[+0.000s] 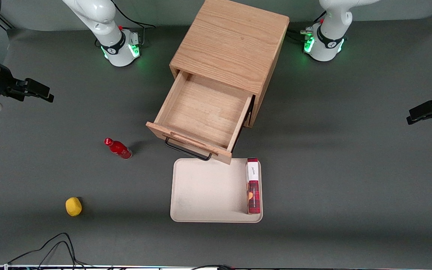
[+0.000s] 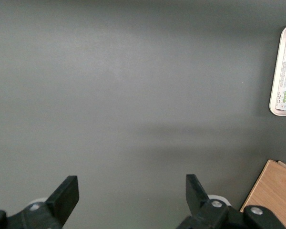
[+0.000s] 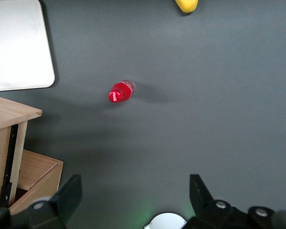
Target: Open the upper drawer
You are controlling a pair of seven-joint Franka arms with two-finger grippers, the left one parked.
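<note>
The gripper (image 1: 38, 92) is cut off at the frame edge. The pulled-out upper drawer (image 1: 201, 116) hides the drawer below it.

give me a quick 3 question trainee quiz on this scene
1. True or false: the upper drawer is pulled out.
2. What lies in the tray? A) bottle B) red box C) lemon
3. Is the hand open or shut, and where is it?

Key: 1. True; it holds nothing. 2. B, the red box lies along one edge. 3. Open, up above the table at the working arm's end, over a bare stretch, gripping nothing.
</note>
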